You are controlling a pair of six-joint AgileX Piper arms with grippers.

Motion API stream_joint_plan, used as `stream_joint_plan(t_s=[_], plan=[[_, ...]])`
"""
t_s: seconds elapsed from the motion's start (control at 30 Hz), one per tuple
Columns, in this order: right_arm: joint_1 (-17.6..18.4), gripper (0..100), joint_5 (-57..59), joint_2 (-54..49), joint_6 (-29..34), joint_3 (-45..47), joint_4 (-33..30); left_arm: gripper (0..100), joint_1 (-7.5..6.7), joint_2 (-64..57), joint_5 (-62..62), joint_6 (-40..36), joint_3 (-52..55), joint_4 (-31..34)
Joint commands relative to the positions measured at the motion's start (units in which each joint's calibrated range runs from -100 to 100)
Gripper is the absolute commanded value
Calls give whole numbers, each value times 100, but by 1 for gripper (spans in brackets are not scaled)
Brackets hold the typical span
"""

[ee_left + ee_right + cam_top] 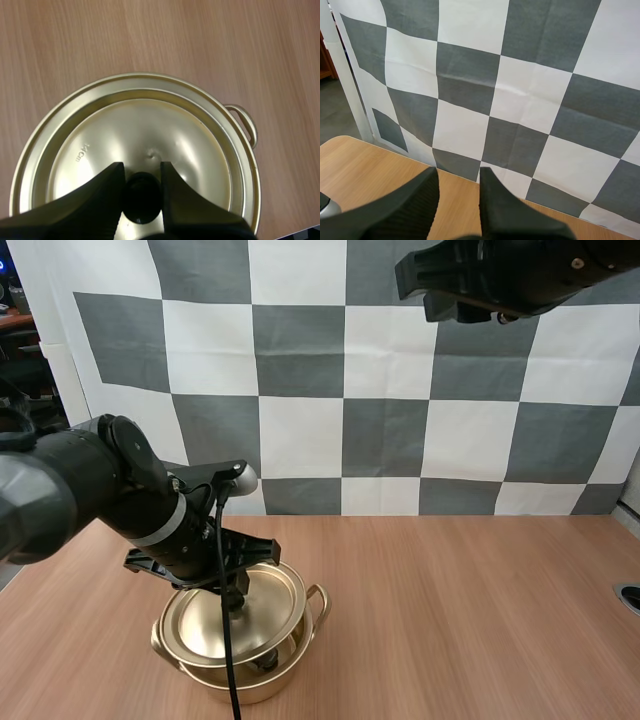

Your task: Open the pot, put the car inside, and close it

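On the near left part of the wooden table, a golden pot is seen, with one loop handle turned to the right. The golden lid is held over its mouth, tilted in the high view; whether it touches the rim cannot be told. The lid's black knob is pinched between the fingers of the left gripper. The right gripper is held high above the table, its fingers parted narrowly around nothing.
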Motion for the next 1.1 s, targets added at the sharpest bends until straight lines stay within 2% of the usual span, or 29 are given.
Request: stream_joint_plan(t_s=[0.0,0.2,0.53,0.8,1.07], plan=[[-6,47,4,7,3,1,25,0,-2,3,-9,5,-4,-38],[-6,47,4,7,3,1,72,0,-2,3,-36,15,24,-64],[-6,47,4,7,3,1,125,3,-2,3,-1060,151,747,-77],[-6,47,4,7,3,1,125,22,-2,3,-983,215,778,-77],[-6,46,4,7,3,1,123,56,-2,3,-933,245,778,-118]])
